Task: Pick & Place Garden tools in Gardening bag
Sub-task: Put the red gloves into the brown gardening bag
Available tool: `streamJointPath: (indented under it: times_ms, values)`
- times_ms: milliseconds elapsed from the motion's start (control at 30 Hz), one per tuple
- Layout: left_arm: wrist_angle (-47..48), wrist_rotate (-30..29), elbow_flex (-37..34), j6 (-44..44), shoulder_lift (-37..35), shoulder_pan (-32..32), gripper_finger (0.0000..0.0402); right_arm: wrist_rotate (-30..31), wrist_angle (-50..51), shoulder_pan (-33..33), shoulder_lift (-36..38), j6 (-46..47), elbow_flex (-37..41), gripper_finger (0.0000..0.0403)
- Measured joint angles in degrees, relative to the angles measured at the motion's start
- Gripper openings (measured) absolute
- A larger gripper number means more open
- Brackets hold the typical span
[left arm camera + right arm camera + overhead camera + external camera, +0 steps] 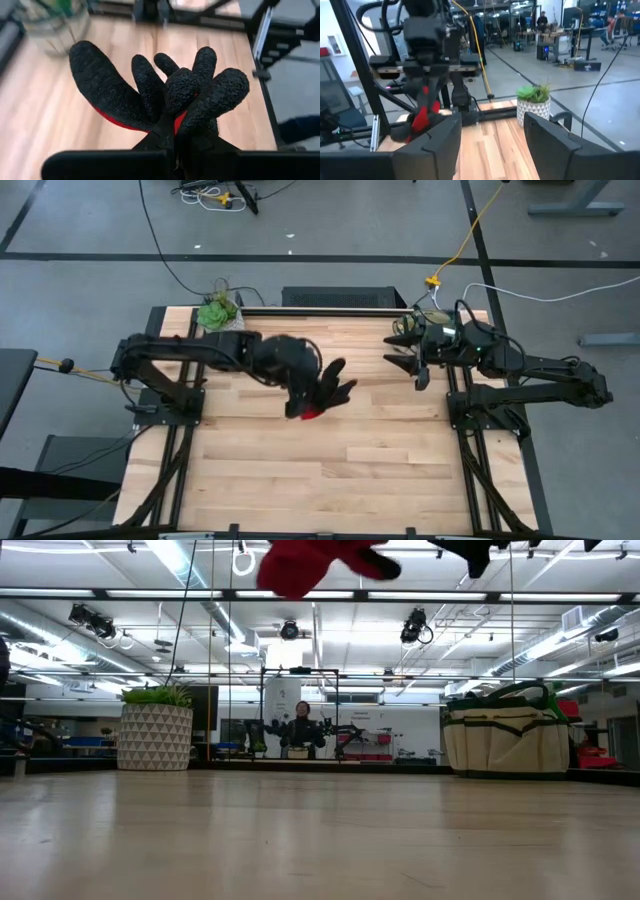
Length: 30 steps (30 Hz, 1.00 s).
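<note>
A black glove (165, 90) with a red cuff (311, 412) hangs in the air over the table's middle, and my left gripper (172, 142) is shut on it. In the low view the glove (315, 562) shows at the top edge, well above the tabletop. The beige gardening bag (505, 738) with green trim stands on its base at the table's far right. My right gripper (492, 145) stands open and level near the table's right side (402, 350), facing the left arm, with nothing between its fingers. My left gripper pinches the glove between its two fingers at the palm (172, 127), where the glove's fingers start. The gripper slants down at it from the table's left. The glove is lifted clear of the table, its black fingers (210, 95) splayed away from the gripper and its red cuff lowest.
A leafy plant in a white patterned pot (157, 730) stands at the table's far left corner (217, 312). The wooden tabletop (330, 470) lies bare toward the near edge. A person (300, 725) sits in the room far behind the table.
</note>
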<state>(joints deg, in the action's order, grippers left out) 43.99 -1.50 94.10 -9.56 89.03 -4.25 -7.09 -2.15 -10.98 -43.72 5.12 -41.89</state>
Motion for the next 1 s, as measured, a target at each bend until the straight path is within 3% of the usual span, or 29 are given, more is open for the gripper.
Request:
streamJointPath:
  times_ms: [400,800,1000]
  values:
    - [-7.9,0.4,6.2,9.5,0.0,6.8,0.0014,0.0,-3.2,0.0,0.0,2.1,0.0,0.0216]
    - [-19.0,8.2,7.4,11.7,0.0,11.3,0.0014,0.0,-3.6,0.0,0.0,3.7,0.0,0.0217]
    - [-23.4,11.2,7.4,12.8,0.0,12.4,0.0014,-0.4,-6.1,0.0,0.0,6.8,0.0,0.0242]
